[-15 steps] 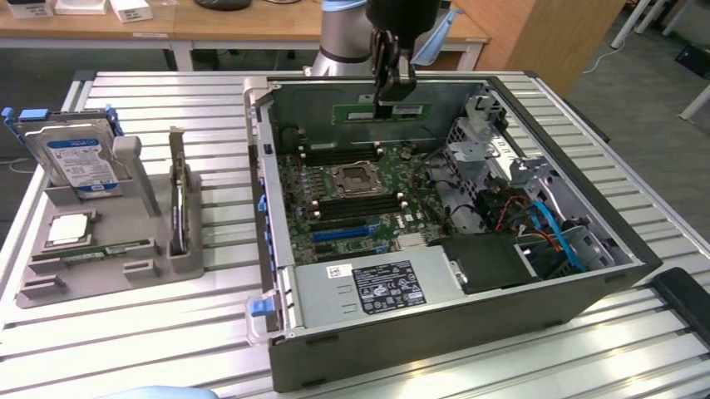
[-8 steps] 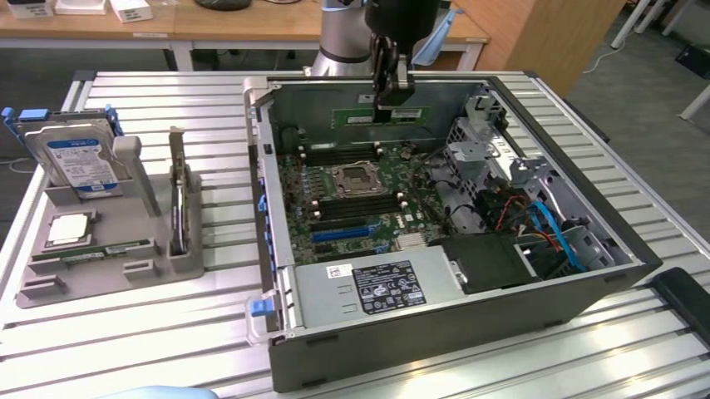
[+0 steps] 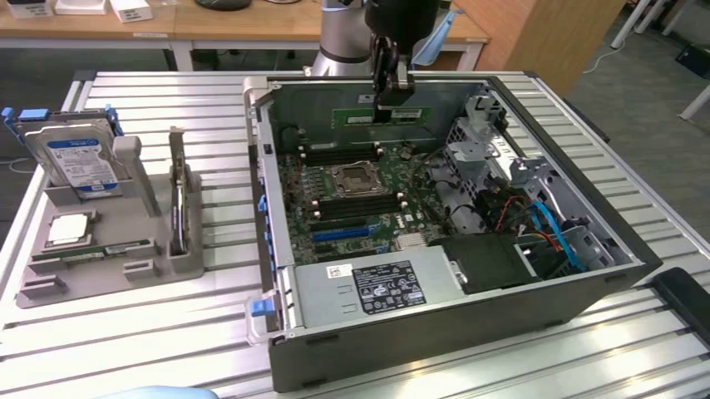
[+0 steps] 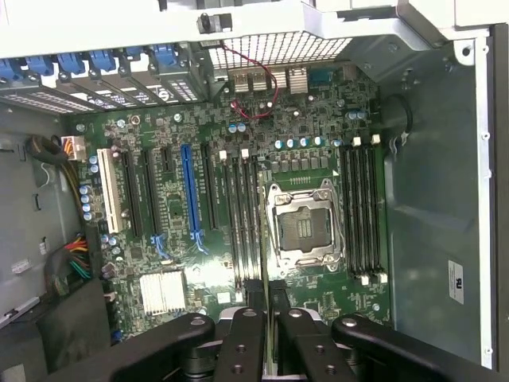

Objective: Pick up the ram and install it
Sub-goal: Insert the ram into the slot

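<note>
Exterior view: fingers (image 3: pixel 383 68) pinched nearly closed on the ram (image 3: pixel 396 114), poised at 12 o'clock over the computer case (image 3: pixel 444 353). Wrist view: the ram sits edge-on between the fingers above the memory slots (image 4: pixel 242 215). A slight tilt could probably jam it against the latches.

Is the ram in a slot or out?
Out: the gripper holds the ram in the air, well above the motherboard.

The ram (image 3: pixel 401 114) in the hand (image 3: pixel 395 98) above the motherboard (image 3: pixel 332 218), parts stand (image 3: pixel 125 226) on the exterior view's left
</note>
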Motion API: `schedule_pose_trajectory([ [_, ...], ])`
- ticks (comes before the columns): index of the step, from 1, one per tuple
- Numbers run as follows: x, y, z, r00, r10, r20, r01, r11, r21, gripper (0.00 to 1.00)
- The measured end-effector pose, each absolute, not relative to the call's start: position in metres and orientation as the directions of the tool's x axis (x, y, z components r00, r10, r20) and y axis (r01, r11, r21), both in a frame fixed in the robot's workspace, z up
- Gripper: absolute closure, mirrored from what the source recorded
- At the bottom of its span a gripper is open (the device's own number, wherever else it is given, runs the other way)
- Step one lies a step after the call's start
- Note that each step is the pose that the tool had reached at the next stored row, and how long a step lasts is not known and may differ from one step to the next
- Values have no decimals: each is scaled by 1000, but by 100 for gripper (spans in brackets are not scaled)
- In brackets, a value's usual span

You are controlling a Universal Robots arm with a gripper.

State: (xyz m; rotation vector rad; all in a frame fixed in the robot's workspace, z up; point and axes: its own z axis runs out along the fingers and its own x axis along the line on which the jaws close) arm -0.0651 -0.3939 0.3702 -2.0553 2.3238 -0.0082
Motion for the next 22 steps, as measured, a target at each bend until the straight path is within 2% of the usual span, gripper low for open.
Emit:
schedule_pose_trajectory([
  [22, -65, -394, 337, -122, -992, -26, -992, 123, -30, 87],
])
